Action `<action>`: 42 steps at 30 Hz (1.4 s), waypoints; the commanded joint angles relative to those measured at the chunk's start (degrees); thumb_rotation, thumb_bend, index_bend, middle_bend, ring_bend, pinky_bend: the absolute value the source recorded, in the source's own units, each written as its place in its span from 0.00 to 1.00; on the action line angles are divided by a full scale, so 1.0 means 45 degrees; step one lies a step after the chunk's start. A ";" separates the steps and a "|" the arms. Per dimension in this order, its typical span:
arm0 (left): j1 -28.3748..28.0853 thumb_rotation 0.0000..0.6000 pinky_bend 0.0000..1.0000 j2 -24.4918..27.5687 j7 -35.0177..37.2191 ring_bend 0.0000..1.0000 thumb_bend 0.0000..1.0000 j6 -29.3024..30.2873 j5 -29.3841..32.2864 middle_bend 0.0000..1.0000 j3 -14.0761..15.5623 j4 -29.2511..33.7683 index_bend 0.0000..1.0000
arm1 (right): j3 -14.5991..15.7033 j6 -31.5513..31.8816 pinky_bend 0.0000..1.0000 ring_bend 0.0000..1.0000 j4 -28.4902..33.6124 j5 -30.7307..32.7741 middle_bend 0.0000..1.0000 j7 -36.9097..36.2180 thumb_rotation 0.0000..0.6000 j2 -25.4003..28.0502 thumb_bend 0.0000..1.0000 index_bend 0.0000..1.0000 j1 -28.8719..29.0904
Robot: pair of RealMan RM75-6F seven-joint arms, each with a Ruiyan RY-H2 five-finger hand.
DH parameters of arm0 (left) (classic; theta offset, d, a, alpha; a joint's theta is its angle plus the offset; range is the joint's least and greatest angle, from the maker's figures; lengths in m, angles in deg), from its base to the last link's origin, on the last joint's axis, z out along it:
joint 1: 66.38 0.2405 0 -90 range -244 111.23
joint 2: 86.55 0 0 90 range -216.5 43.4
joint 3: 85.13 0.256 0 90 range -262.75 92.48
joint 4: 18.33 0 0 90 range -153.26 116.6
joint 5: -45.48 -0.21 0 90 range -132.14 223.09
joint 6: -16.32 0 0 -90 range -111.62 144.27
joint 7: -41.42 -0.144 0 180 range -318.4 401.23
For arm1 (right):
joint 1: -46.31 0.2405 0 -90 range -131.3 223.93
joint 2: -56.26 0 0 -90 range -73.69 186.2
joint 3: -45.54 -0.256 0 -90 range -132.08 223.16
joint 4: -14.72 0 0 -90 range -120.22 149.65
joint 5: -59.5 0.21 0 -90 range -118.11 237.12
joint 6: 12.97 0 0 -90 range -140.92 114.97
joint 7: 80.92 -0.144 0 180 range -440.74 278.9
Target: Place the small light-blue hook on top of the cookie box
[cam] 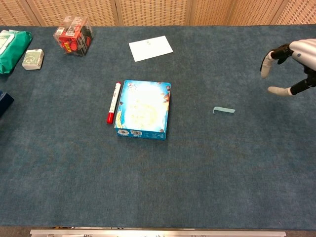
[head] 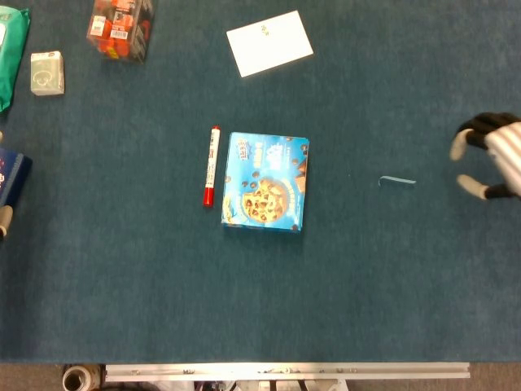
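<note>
The small light-blue hook (head: 397,181) (cam: 224,110) lies flat on the blue cloth, to the right of the cookie box and apart from it. The cookie box (head: 266,182) (cam: 143,109) is blue with a cookie picture and lies face up near the middle of the table. My right hand (head: 488,163) (cam: 289,64) comes in from the right edge, right of the hook and a little behind it. Its fingers are spread and hold nothing. My left hand just shows at the left edge of the head view.
A red marker (head: 211,165) (cam: 114,102) lies along the box's left side. A white card (head: 269,43) sits at the back. A red package (head: 120,28), a small white box (head: 47,72) and a green pack (head: 10,49) stand at the back left. A dark blue box (head: 12,175) is at the left edge.
</note>
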 commanded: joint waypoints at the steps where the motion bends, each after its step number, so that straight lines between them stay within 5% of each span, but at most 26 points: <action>1: 0.0011 1.00 0.00 0.0010 0.0034 0.04 0.28 0.0028 -0.0054 0.07 0.0025 -0.0001 0.08 | -0.0091 -0.0649 0.30 0.27 -0.0391 0.0308 0.40 0.0679 1.00 -0.0612 0.23 0.50 0.0510; 22: 0.0090 1.00 0.00 -0.0225 0.0307 0.04 0.28 0.0040 -0.0093 0.07 0.0104 -0.0408 0.08 | -0.0004 -0.2098 0.31 0.27 -0.2243 0.3025 0.40 0.6035 1.00 -0.3619 0.22 0.52 0.1980; 42: 0.0213 1.00 0.00 -0.0292 0.1102 0.04 0.28 0.0118 -0.0139 0.07 0.0180 -0.1048 0.08 | 0.0404 -0.2005 0.31 0.27 -0.2904 0.3979 0.40 0.7987 1.00 -0.4936 0.22 0.55 0.2507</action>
